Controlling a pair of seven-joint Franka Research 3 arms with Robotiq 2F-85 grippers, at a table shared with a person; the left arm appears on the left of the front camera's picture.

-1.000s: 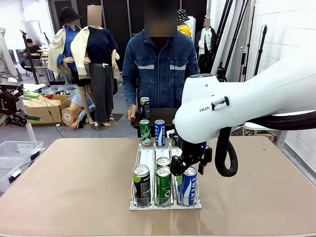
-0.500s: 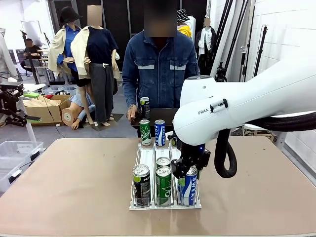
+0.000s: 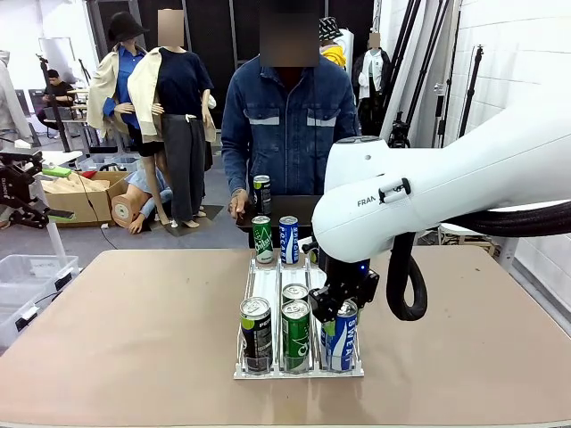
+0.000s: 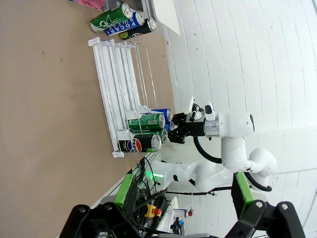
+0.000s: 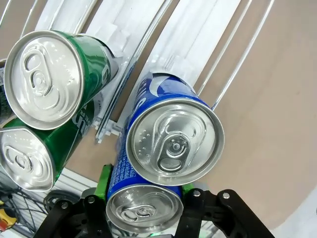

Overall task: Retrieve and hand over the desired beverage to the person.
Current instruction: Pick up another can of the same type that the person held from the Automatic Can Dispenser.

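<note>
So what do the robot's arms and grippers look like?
The right arm is smooth, rounded and white, with black lettering and a thick black cable looping below it. The right gripper is black. The left gripper has black fingers with bright green pads.

Bright even light; sheen on blue can (image 5: 143, 212); wrist views warped at edges.

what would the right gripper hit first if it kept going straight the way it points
The blue Pocari Sweat can that the right gripper is shut on: it points down at the lid, which would likely reach the palm first. Under the can is the white rack.
</note>
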